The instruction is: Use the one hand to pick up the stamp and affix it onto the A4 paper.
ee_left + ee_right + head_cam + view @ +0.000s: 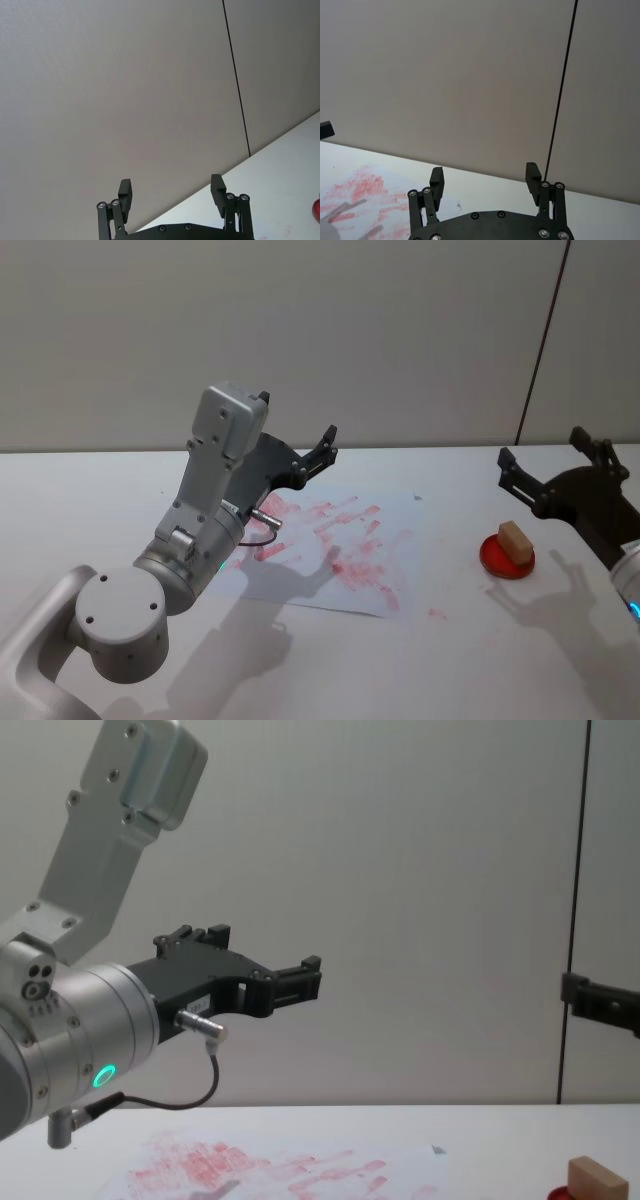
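The stamp [514,539] rests on the red ink pad [492,560], on the surface [90,500] to the right of the A4 paper [345,575]. The right gripper [542,448] hangs raised just behind it, jaws wide and empty; the stamp lies below it, toward the robot. The left gripper [297,416], equally wide and empty, hangs above the A4 paper, well apart from the stamp. Judgement: the right arm is nearer

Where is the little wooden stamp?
In the head view, the stamp sits on the red ink pad, right of the A4 paper, beside the right gripper.
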`<move>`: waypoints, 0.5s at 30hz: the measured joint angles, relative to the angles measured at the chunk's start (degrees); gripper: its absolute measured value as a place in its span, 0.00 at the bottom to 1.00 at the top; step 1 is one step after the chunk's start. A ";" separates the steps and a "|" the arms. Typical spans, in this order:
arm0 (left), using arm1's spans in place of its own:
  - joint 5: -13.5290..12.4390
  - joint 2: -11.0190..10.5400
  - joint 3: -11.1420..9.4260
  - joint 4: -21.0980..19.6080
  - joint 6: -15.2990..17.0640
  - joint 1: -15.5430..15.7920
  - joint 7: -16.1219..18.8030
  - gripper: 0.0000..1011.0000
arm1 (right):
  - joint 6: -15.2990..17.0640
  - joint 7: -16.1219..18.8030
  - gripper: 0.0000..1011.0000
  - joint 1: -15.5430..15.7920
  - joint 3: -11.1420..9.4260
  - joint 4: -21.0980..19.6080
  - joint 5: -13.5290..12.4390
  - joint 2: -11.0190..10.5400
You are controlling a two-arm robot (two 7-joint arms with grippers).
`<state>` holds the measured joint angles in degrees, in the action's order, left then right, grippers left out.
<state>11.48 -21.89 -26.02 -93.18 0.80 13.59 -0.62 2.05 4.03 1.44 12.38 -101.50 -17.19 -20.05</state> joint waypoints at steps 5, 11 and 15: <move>0.00 0.00 0.00 0.00 0.00 0.00 0.00 0.99 | 0.79 -0.37 0.99 1.56 -0.90 -0.84 -0.87 -1.52; 0.00 0.00 0.00 0.00 0.00 0.00 0.00 0.99 | 2.49 -1.42 0.99 3.42 -1.78 -1.45 -1.19 -3.11; 0.00 0.00 0.00 0.00 0.00 0.00 0.00 0.99 | 3.72 -1.91 0.99 4.08 -2.02 -1.43 -0.85 -3.62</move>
<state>11.48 -21.89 -26.03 -93.18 0.80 13.59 -0.62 5.77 2.12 5.52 10.37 -102.93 -18.03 -23.66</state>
